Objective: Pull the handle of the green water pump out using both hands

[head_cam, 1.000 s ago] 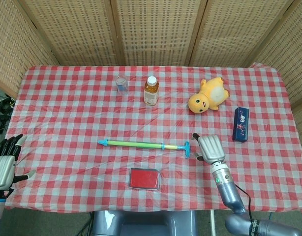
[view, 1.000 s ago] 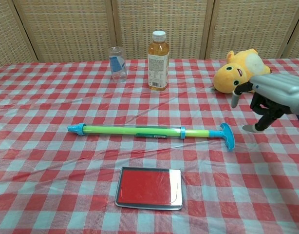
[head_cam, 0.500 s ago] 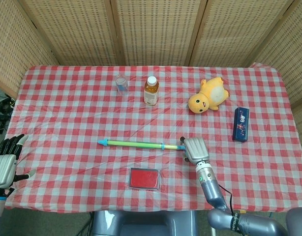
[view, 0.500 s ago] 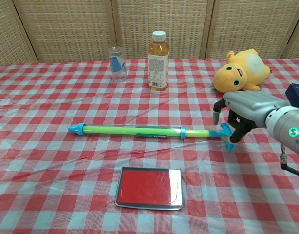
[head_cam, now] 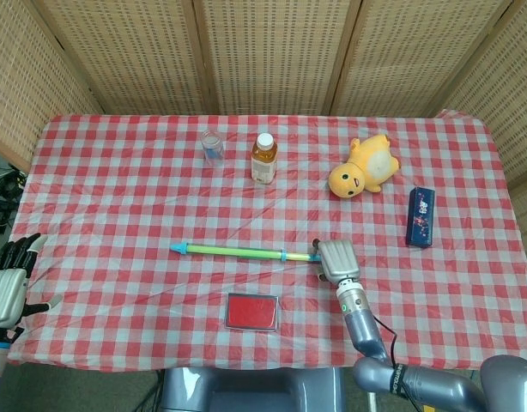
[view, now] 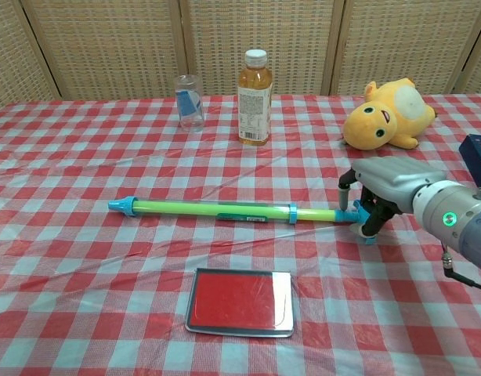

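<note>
The green water pump (view: 213,209) lies flat across the middle of the checked tablecloth (view: 84,266), its blue-tipped end pointing toward the robot's left and its blue handle (view: 358,218) at the robot's right. The right hand (view: 381,192) sits over that handle with its fingers (view: 371,223) curled down around it and the thumb on the near side of the rod, so it grips the handle. The left hand (head_cam: 8,287) shows only in the head view, off the table's left edge and well apart from the pump, holding nothing with its fingers spread. A red case (view: 239,301) lies just in front of the pump. Behind it stand a small clear cup (view: 189,102) and a bottle of amber drink (view: 254,88), with a yellow plush duck (view: 385,116) and a dark blue box (head_cam: 420,217) further to the right.
</note>
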